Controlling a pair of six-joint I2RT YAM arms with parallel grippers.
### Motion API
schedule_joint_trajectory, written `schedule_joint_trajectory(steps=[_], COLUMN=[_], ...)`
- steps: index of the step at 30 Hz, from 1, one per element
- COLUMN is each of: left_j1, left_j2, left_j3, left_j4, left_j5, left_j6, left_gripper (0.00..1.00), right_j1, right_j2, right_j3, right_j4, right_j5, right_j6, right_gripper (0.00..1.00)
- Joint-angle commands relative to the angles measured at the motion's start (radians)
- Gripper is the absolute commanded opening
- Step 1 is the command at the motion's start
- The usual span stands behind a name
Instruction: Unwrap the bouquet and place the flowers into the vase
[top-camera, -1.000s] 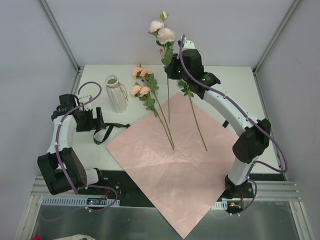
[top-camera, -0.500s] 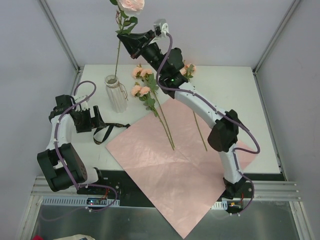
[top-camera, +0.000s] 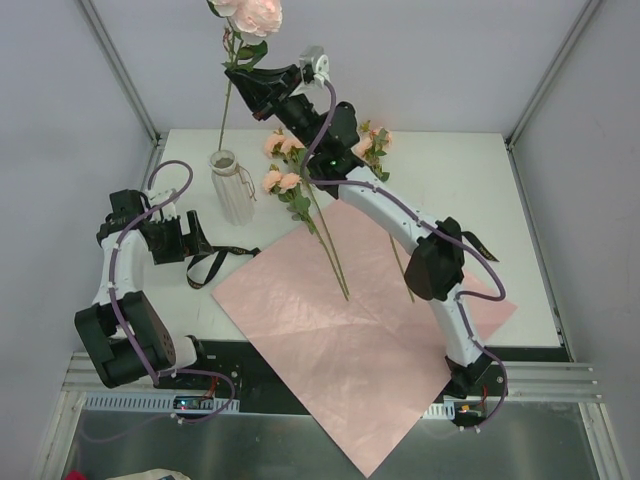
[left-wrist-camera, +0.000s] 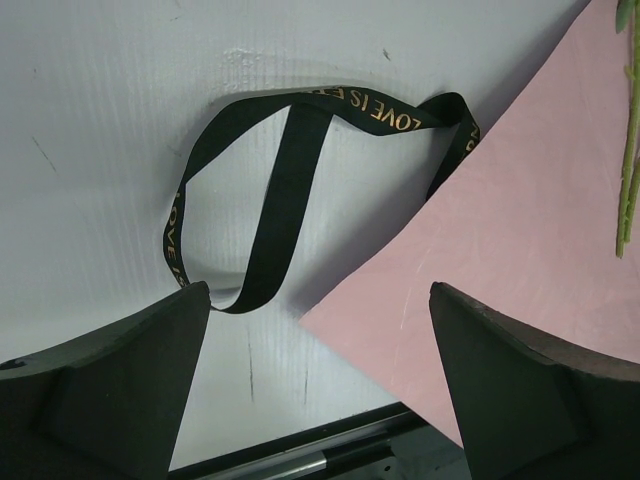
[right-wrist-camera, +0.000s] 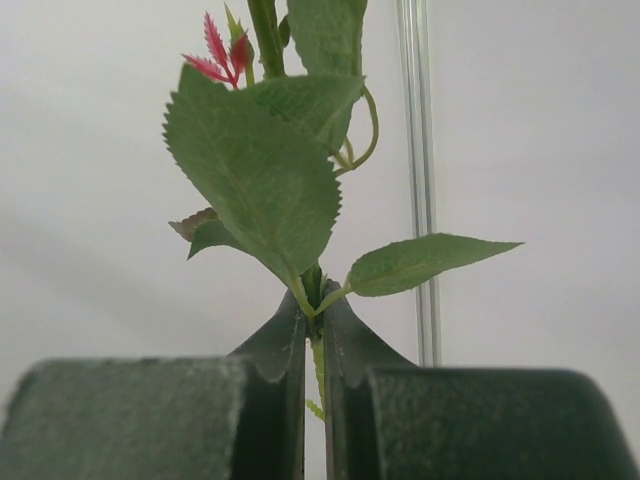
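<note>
Your right hand (top-camera: 240, 78), clamped tight on the rose stem (top-camera: 227, 108), holds it near upright, lower tip just over the vase (top-camera: 232, 190) mouth, so lower it straight down.

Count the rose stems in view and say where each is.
4. The held stem is in the right gripper above the vase; two stems lie side by side, ends on the pink paper; a fourth stem lies partly hidden under the right arm.
</note>
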Motion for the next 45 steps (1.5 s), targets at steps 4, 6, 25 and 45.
schedule_joint_trajectory(steps=[4,6,25,45], left_j1=[0.01,0.01,0.013,0.015], left_j2=[-0.055,-0.069,-0.112,-0.181], left_j3=[-0.004,-0.004,0.01,0.053], left_j4=[-0.035,-0.042,-0.056,-0.11], left_j5=[0.034,0.033,0.033,-0.018], left_j6=[0.037,0.042,0.042,0.081], left_gripper=[0.91,0.92,0.99,0.99], right_j1=[-0.004,-0.004,0.005,-0.277], right_j2=[0.068,0.085,-0.022,-0.409], right_j3=[0.037,0.037,-0.079,-0.668], right_j4=[0.085,0.082,-0.397,-0.823], right_j5=[0.001,0.001,-0.057,-0.315], right_j6=[-0.015,-0.014,-0.098,0.202], right_gripper=[0.0,0.01,0.53,0.96])
